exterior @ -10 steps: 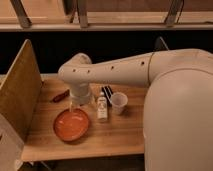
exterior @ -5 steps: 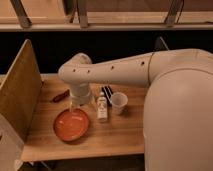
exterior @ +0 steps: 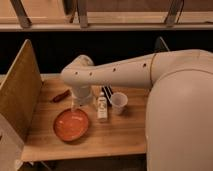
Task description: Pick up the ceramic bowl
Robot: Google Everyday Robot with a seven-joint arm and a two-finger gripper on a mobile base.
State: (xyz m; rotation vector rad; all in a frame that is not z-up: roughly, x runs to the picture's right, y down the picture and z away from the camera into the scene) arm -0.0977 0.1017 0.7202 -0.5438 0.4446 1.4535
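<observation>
The ceramic bowl [exterior: 71, 124] is a wide, shallow orange-red dish with a darker rim, lying on the wooden table [exterior: 115, 137] at the front left. My white arm reaches in from the right and bends down at the wrist just behind the bowl. My gripper [exterior: 76, 105] hangs over the bowl's far rim, well above it. The arm hides part of the table behind the bowl.
A small white bottle [exterior: 102, 107] stands just right of the bowl, with a white cup [exterior: 119, 102] beside it and dark utensils [exterior: 107, 93] behind. A red item [exterior: 61, 95] lies at the back left. A wooden panel [exterior: 20, 90] walls the left side.
</observation>
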